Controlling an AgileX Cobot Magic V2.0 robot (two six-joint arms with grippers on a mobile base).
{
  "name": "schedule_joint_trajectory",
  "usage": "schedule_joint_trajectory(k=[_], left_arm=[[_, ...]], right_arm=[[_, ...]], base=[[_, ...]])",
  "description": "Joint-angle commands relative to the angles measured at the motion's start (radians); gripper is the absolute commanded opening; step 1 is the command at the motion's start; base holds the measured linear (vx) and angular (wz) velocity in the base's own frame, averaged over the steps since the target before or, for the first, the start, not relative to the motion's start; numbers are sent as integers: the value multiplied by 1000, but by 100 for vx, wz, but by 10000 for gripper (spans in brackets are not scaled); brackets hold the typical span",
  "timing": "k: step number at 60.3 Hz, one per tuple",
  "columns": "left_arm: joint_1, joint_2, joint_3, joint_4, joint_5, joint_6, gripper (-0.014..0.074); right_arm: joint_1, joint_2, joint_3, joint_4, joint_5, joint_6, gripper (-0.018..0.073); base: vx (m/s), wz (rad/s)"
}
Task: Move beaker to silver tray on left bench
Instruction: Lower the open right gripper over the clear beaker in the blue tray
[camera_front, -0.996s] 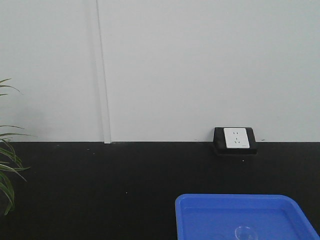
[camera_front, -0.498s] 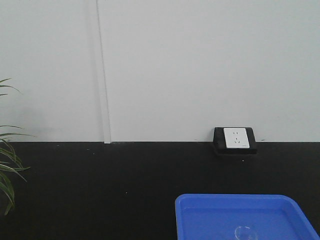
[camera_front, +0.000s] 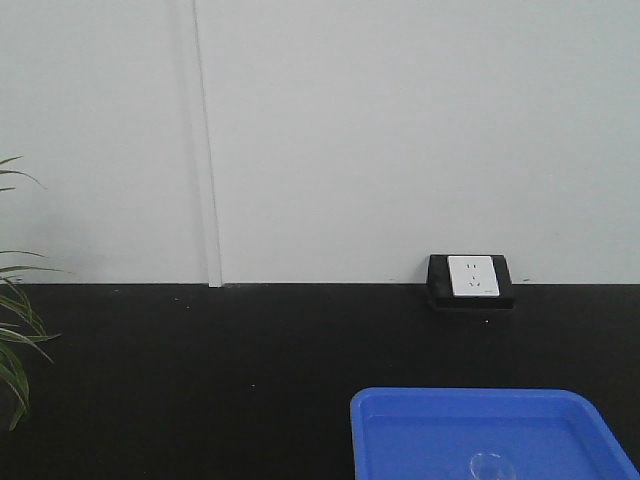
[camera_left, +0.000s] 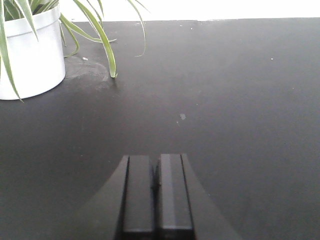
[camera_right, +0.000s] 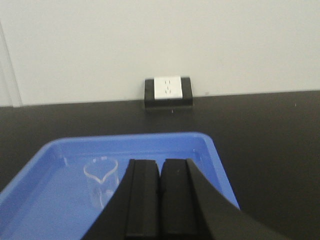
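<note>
Front view: beaker (camera_front: 490, 466) at bottom edge, lower right, inside blue tray (camera_front: 420, 420) on black counter (camera_front: 200, 380).
Left wrist: left claw (camera_left: 156, 165) pressed closed, empty.
Right wrist: right claw (camera_right: 160, 167) closed, empty; beaker upright, lower left. Likely light, slick, fragile glass; grip mid-wall gently.

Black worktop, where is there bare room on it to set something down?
The black worktop is bare across a wide stretch between the potted plant at the left and the blue tray, and in the strip between that tray and the wall socket. The tray itself is tighter: the beaker stands in it.
</note>
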Motion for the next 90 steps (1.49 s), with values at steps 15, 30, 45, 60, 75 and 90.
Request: schedule_joint_trajectory(k=[15,30,45,60,75,90], left_arm=[[0,-9,20,-8,-81,0,1],[0,-9,20,-8,-81,0,1],[0,-9,20,-8,-81,0,1],[0,-9,20,-8,-81,0,1],[0,-9,20,-8,-81,0,1],[0,-9,20,-8,-81,0,1]], right_arm=[[1,87,-156,21,-147,10,-11],[1,338,-385,17,-27,9,-8],[1,547,-429,19,-57,10,6],[1,677,-429,21,-58,13,83],[1,781,-429,21,-58,13,296],[1,885,-428,22,-150,14,482]], base=[[0,0],[0,0],[0,0],[0,0],[0,0],[0,0]])
